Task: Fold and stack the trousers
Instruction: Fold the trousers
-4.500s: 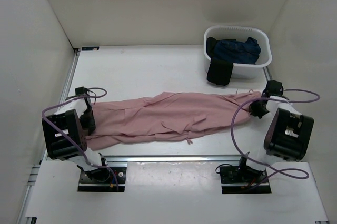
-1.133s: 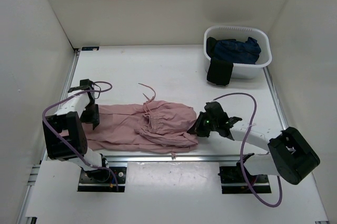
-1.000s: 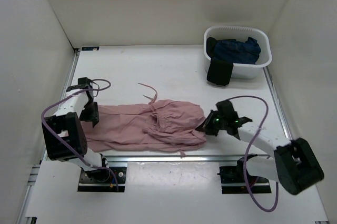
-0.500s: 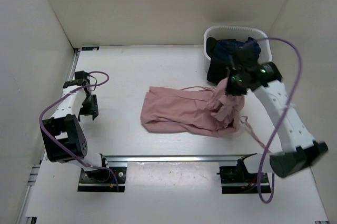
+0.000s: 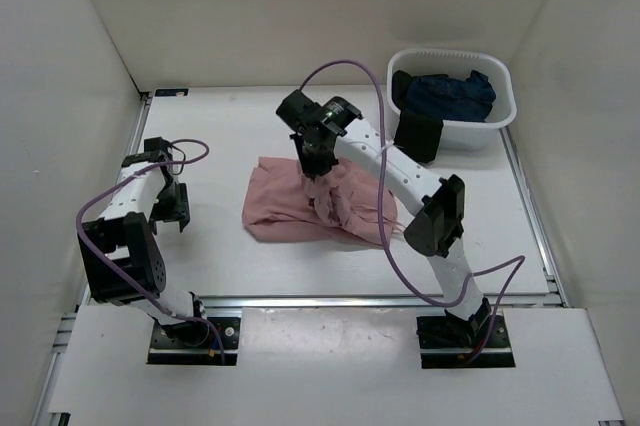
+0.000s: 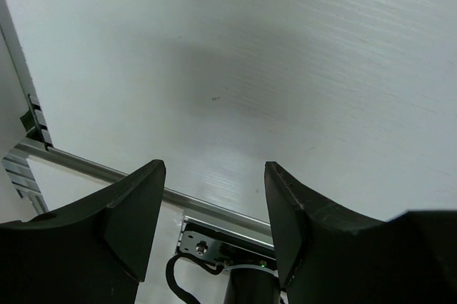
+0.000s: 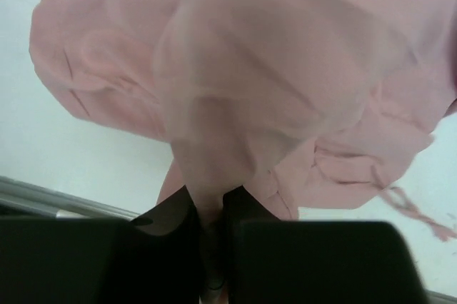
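The dusty-pink trousers lie bunched in a wrinkled heap at the middle of the table. One end is lifted above the heap, with my right gripper shut on it. In the right wrist view the pink fabric hangs down from my right gripper, pinched between the two dark fingers. A thin cord trails at the lower right. My left gripper stands open over bare table at the left, apart from the trousers. In its own view my left gripper holds nothing between its fingers.
A white basket with dark blue clothes stands at the back right, and a dark garment hangs over its front rim. White walls close three sides. A metal rail runs along the near table edge.
My right arm has swung left from beside the basket to the table's middle, carrying the held end over the rest of the trousers. The heap has shifted left. The left arm has barely moved.
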You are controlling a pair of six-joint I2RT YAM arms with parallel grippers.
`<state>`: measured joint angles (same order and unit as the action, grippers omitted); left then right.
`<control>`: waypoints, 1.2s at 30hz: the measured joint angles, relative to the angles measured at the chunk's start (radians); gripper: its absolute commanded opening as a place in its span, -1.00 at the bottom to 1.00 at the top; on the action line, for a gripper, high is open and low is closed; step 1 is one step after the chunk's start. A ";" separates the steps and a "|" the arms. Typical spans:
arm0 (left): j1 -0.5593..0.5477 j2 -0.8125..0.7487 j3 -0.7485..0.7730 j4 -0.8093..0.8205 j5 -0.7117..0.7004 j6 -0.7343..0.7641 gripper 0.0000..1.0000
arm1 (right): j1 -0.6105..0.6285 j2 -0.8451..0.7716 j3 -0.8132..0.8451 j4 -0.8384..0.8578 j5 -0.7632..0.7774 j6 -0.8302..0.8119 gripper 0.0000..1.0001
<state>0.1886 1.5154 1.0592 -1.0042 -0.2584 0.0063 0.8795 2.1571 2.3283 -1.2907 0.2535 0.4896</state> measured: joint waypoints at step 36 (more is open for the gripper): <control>-0.446 0.267 0.502 -0.003 0.525 -0.006 0.90 | -0.243 -0.856 -1.384 0.676 -0.095 0.121 0.96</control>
<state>-0.2569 1.7828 1.5608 -1.0069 0.2668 0.0002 0.6369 1.3010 0.9447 -0.6147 0.1581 0.6106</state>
